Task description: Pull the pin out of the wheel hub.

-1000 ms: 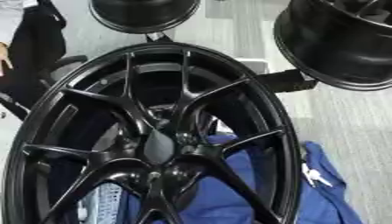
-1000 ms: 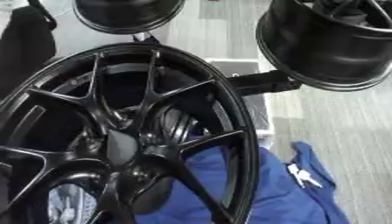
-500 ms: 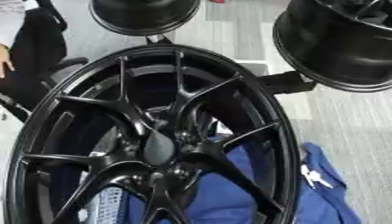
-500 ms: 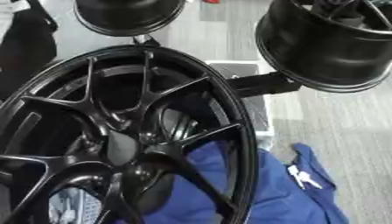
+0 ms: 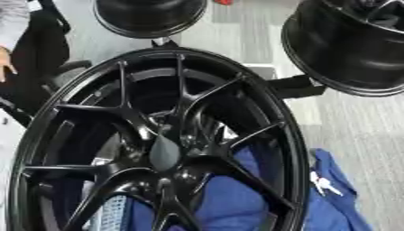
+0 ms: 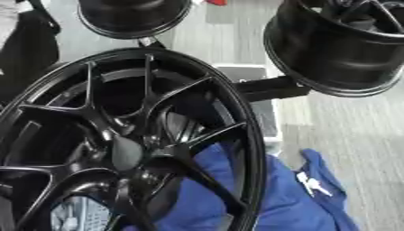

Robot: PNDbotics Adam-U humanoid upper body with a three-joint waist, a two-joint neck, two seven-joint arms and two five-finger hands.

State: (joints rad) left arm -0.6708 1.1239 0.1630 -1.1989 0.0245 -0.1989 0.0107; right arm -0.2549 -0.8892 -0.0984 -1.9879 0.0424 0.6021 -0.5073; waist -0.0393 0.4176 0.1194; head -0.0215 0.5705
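**Hub faces the camera; no hand and no pin in sight**

At the far left edge a person's sleeve and hand (image 5: 6,63) show beside a dark chair, touching nothing of the task. Just to the right, filling most of both views, stands the big black spoked wheel (image 5: 162,140), its face turned toward the robot and tilted a little. Its hub (image 5: 164,153) sits low of centre, where the spokes meet, with a smooth oval cap in the middle and darker recesses around it. A pin cannot be made out there: the hub is black on black, and nothing stands proud of it clearly enough to name. So it cannot be said whether the pin sits in the hub or is already out.

Behind the spokes lies blue cloth (image 6: 292,198), spreading out to the right over the grey floor, with a small white mark on it. Further back, a second black wheel (image 5: 150,16) sits at the top, and a third (image 6: 339,45) at the upper right on a dark stand.

Neither the left hand nor the right hand appears in either view, so their fingers cannot be judged, nor which arm is nearer. The hub's axis points roughly toward the camera, so any pull on a pin seated in it would likely run back toward the robot.
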